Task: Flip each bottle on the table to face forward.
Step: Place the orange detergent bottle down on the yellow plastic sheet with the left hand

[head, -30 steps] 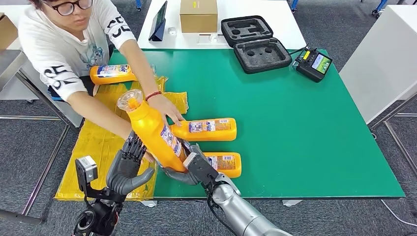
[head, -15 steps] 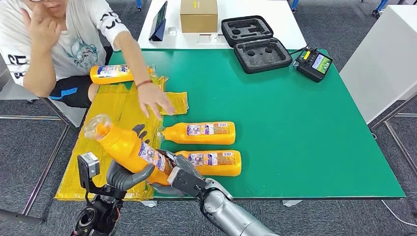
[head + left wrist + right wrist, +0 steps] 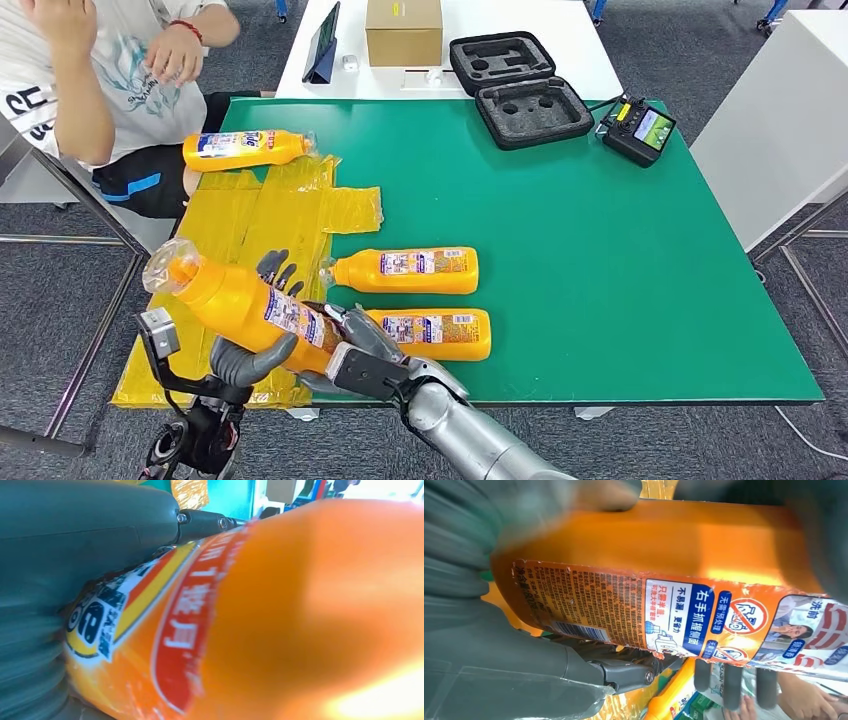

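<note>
We see a large orange bottle (image 3: 245, 305) held off the near left corner of the green tabletop (image 3: 600, 250), tilted, with its clear cap pointing up and to the left and its base low toward the right; the left robot hand (image 3: 255, 350) grasps it from below and behind, thumb under the body and dark fingers showing over the top, while the right robot hand (image 3: 355, 360) is clasped around its base end; both are grasping the same bottle. In the left wrist view the bottle (image 3: 280, 610) lies right against the grey thumb (image 3: 85, 540), its red and yellow label facing the camera; in the right wrist view the bottle's (image 3: 664, 580) back label with small print and a barcode faces us, though blur hides how the fingers lie.

Two more orange bottles lie on their sides on the tabletop, caps pointing left: the middle bottle (image 3: 405, 270) and, just nearer to us, the near bottle (image 3: 435, 332), which sits just beside the right robot hand; a fourth bottle (image 3: 240, 149) lies at the far left edge, cap pointing right, next to crumpled yellow plastic wrap (image 3: 265, 215) that spreads over the left side. A person (image 3: 100, 70) sits at the far left corner with both hands raised, well apart from the bottles; further back are an open black foam case (image 3: 520, 88), a handheld controller (image 3: 640, 130) and a cardboard box (image 3: 404, 30).
</note>
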Tool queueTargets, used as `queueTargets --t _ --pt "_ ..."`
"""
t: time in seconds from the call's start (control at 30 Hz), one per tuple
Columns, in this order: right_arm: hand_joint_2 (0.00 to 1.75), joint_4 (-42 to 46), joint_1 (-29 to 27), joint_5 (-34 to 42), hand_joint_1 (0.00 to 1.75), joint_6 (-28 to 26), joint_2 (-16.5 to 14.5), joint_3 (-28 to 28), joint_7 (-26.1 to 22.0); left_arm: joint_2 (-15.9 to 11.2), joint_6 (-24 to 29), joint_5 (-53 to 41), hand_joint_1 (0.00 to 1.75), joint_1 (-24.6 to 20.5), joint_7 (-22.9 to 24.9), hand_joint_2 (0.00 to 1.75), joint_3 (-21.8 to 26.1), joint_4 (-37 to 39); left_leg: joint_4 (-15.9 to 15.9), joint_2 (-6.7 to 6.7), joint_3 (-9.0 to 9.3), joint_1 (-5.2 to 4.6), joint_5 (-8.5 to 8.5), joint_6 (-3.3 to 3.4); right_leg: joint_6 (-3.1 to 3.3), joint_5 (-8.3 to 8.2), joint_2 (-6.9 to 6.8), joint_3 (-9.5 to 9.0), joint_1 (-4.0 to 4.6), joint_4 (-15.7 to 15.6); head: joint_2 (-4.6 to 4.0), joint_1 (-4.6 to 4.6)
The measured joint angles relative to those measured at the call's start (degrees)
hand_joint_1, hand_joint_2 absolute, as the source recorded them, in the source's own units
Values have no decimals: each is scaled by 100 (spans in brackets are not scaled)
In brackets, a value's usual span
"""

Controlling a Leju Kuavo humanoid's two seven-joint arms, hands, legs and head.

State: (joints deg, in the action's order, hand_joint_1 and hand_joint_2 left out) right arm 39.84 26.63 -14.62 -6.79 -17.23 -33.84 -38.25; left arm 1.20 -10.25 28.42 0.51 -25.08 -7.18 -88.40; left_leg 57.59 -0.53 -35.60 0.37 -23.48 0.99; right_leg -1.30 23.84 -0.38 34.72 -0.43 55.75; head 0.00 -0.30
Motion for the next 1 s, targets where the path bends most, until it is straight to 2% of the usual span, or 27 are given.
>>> queueTargets --t 0.23,0.27,0.37,0.4,1.0 --pt "175 -24 31 -35 175 2 -2 -13 23 -15 -25 46 3 -9 -14 175 46 -61 0 0 0 0 0 0 0 0 0 0 0 0 0 1" --pt "175 -28 36 -47 175 2 -2 -13 35 -17 -35 61 25 -9 -25 175 51 -64 0 0 0 0 0 0 0 0 0 0 0 0 0 0" --pt "175 -58 55 -98 175 2 -1 -16 121 -20 -68 166 151 -13 -76 175 76 -97 0 0 0 0 0 0 0 0 0 0 0 0 0 1" --pt "175 -76 63 -121 175 2 -1 -17 157 -21 -70 213 173 -18 -86 175 93 -116 0 0 0 0 0 0 0 0 0 0 0 0 0 1" --pt "175 -249 165 -411 175 -7 -6 -58 343 -30 57 -27 175 -65 -128 175 141 -161 0 -1 0 0 0 0 0 0 1 4 0 0 0 1"
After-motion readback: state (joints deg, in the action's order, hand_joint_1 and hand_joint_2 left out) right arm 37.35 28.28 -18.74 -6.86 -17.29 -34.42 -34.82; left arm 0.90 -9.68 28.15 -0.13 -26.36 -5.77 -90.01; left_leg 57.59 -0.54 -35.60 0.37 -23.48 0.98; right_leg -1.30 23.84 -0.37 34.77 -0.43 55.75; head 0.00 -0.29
